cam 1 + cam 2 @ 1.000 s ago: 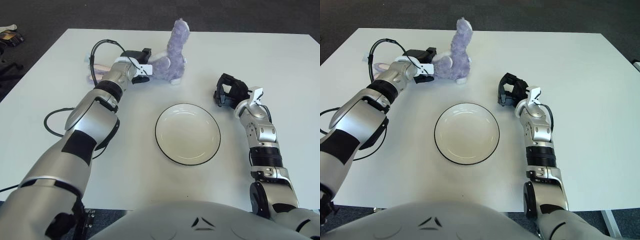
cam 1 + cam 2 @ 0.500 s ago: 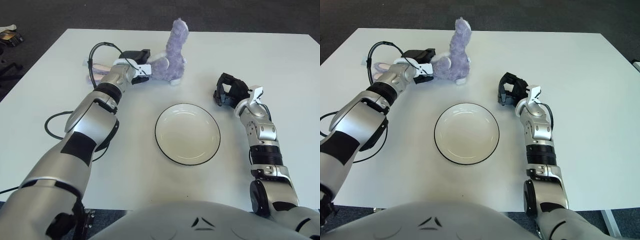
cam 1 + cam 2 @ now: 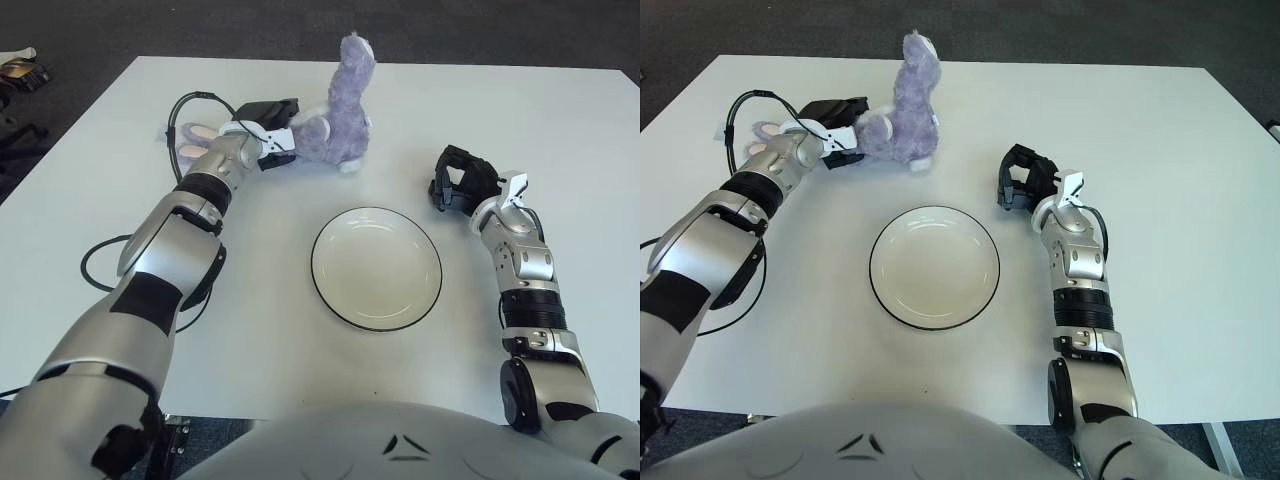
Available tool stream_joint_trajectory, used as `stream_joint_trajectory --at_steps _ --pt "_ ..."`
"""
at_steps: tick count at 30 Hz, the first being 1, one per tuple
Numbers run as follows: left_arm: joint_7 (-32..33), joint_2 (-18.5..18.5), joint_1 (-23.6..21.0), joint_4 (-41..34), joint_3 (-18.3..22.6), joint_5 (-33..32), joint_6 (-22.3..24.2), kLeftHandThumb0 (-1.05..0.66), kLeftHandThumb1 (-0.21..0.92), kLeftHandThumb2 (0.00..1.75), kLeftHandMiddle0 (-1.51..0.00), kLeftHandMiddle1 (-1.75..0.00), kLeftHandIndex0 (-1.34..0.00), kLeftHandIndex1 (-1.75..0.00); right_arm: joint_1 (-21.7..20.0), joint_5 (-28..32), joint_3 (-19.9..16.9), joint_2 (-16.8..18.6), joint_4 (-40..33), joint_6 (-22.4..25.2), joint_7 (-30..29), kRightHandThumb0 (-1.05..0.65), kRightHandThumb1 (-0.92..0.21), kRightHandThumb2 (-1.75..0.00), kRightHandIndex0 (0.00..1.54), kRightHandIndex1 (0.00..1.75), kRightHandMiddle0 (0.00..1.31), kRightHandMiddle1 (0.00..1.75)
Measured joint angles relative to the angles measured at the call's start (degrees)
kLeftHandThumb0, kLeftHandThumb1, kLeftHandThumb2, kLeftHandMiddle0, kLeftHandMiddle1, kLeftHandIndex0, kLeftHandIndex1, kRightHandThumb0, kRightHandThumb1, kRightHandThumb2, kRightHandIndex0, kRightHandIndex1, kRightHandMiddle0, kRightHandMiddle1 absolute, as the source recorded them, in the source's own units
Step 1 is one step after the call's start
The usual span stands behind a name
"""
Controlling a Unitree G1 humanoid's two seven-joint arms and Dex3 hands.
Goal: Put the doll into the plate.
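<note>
Since a second ago the left arm has swung a little outward, uncovering more of the doll's pink-lined ears left of the hand, while the doll (image 3: 343, 118) has shifted only slightly. That purple plush doll sits on the white table (image 3: 560, 130), well beyond the plate (image 3: 376, 268) and slightly to its left. Its long axis runs roughly upright, leaning a bit away from the robot, with a leg at the top and the fuller body resting on the table. The left hand (image 3: 273, 133) is at the doll's left flank, its dark fingers (image 3: 840, 107) touching the plush and apparently closed on it, though the contact is partly hidden by the fur. The right hand (image 3: 458, 180) shows just right of the plate, at its far-right side, fingers curled together around nothing. The round, black-rimmed plate lies between the two arms with nothing in it. A black cable (image 3: 100, 262) loops on the table beside the left forearm. Nothing stands between doll and plate.
</note>
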Motion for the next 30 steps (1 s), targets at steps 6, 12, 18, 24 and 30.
stream_joint_trajectory --at_steps 6,12,18,24,30 --pt "0.63 0.54 1.29 -1.85 2.09 -1.64 -1.35 0.59 0.05 1.64 -0.83 -1.75 -1.04 -1.75 -0.35 0.00 -1.32 -0.21 0.21 -0.18 -1.11 -0.49 -0.29 -1.35 1.21 1.75 0.63 1.75" --pt "0.62 2.02 3.75 -5.93 4.66 -3.73 -4.30 0.60 0.04 1.66 -0.85 -1.75 -1.07 -1.75 -0.51 -0.16 -3.20 -0.25 1.68 -2.34 -3.70 -0.49 -0.30 -1.35 1.21 1.75 0.63 1.75" --pt "-0.05 3.05 6.39 -11.52 7.02 -6.12 -5.62 0.61 0.03 1.67 -0.86 -1.75 -1.09 -1.75 -0.76 -0.53 -4.85 0.00 5.03 -7.64 -7.23 -0.50 -0.27 -1.38 1.24 1.75 0.66 1.75" --pt "-0.61 3.30 8.68 -17.06 8.49 -7.23 -6.22 0.62 0.02 1.68 -0.87 -1.75 -1.10 -1.75 -1.37 -0.52 -5.71 0.42 8.79 -13.43 -9.03 -0.52 -0.24 -1.42 1.27 1.75 0.68 1.75" --pt "-0.61 3.41 10.62 -20.95 9.01 -7.28 -7.20 0.62 0.01 1.69 -0.87 -1.75 -1.11 -1.75 -1.97 -0.51 -5.74 0.55 12.00 -18.49 -8.84 -0.52 -0.22 -1.44 1.30 1.75 0.70 1.75"
